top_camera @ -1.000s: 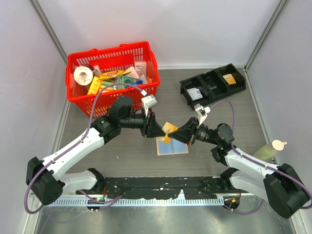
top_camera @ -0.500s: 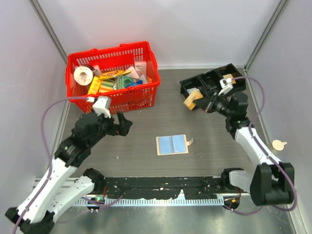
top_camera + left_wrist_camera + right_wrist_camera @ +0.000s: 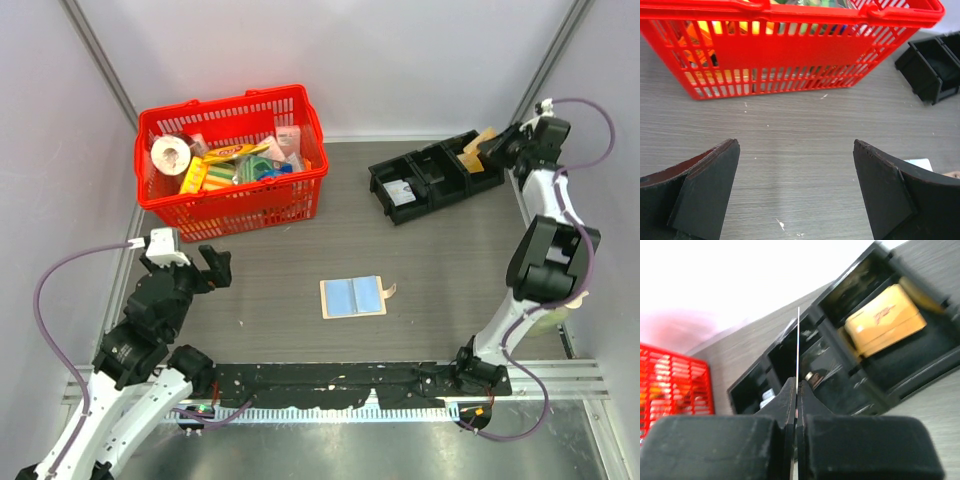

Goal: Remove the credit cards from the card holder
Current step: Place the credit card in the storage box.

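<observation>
Card holder (image 3: 352, 297) open, blue-grey sleeves (image 3: 340, 296) inside

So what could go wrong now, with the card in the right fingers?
The credit card is pinched only at one edge by the right fingers, so it could slip and miss the black tray. The card holder lies loose, left fingers open and away; it may slide on the next pull.

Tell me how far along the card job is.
Done: one yellow card lies in the tray's end compartment. In hand: the right gripper pinches another card, seen edge-on, above the tray. Left: drop it. The holder lies open on the table; whether any cards remain inside, I cannot tell. The left gripper is open and empty.
</observation>
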